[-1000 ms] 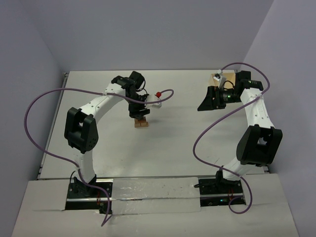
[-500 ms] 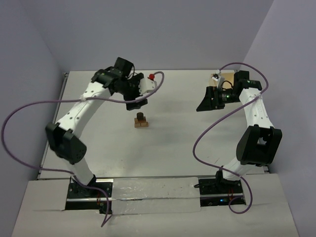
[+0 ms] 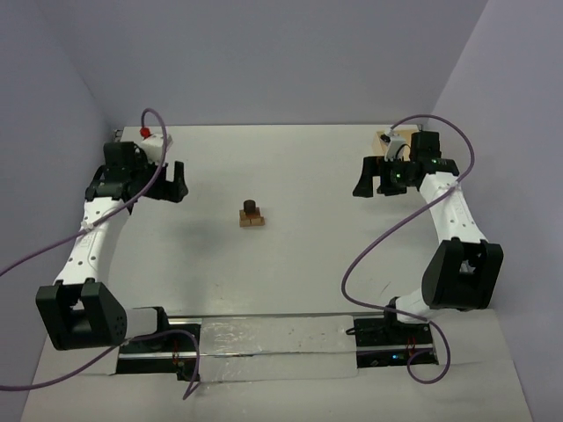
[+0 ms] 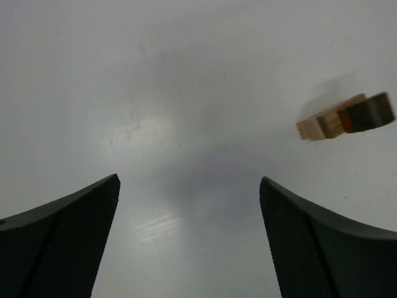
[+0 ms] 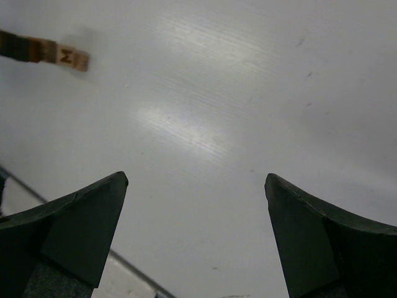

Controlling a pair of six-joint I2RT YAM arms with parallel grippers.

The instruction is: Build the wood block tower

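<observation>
The wood block tower [image 3: 252, 214] stands in the middle of the table: several small tan and brown blocks with a small dark brown piece on top. In the left wrist view the tower [image 4: 344, 117] shows blurred at the upper right, well away from my fingers. My left gripper [image 3: 167, 186] [image 4: 189, 179] hangs open and empty over bare table at the far left. At the right, my right gripper [image 3: 374, 182] [image 5: 196, 175] is also open and empty. The right wrist view has the tower [image 5: 62, 54] at its top left corner.
A pale wooden box [image 3: 387, 138] sits at the back right corner, mostly hidden behind the right arm. Purple cables loop off both arms. The table's left edge [image 3: 113, 167] runs close behind the left gripper.
My left gripper opened over the tower, left the dark piece on the stack, and swung up and away to the far left. The right gripper turned slightly in place.
</observation>
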